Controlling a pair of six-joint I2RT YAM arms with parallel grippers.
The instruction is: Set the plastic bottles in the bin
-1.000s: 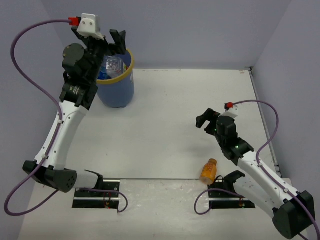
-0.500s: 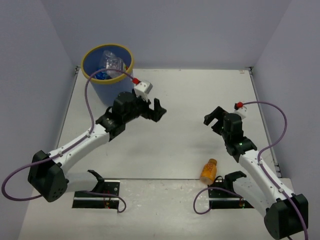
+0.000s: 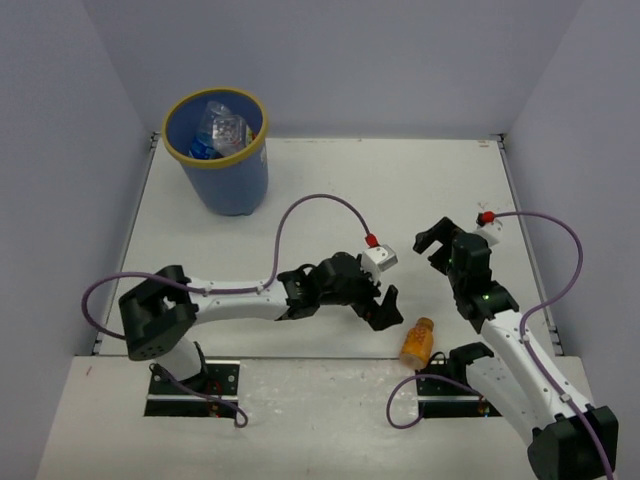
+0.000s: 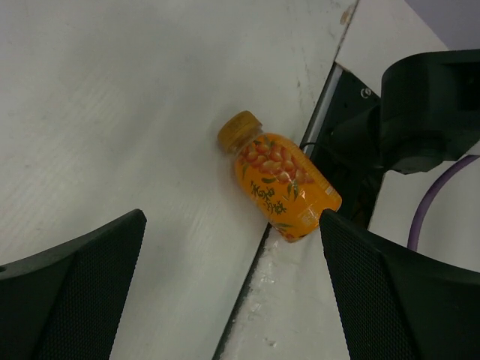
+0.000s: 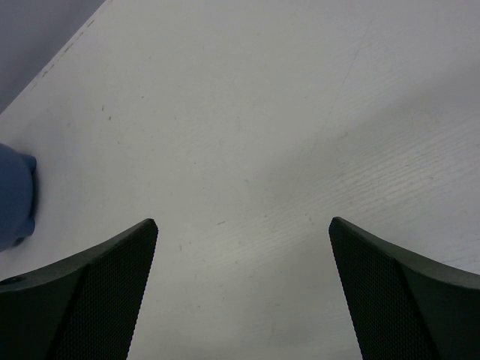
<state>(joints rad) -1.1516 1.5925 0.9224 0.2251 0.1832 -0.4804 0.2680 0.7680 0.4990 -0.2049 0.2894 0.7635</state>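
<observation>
Orange bottle (image 4: 281,186) lay on its side just ahead of our left gripper (image 3: 384,307), framed by its spread, empty fingers. Our right gripper (image 3: 430,238), likewise spread and empty, hung over the white table (image 3: 300,210). We saw the blue bin (image 3: 232,186), holding other bottles (image 3: 222,128), well away from both.

top: I look down from high behind the near edge over the whole white table (image 3: 330,200) | left wrist: close above stubby orange plastic bottle (image 4: 279,186), shared with top | right wrist: low over table, round blue plastic bin (image 5: 15,196) at left edge
</observation>
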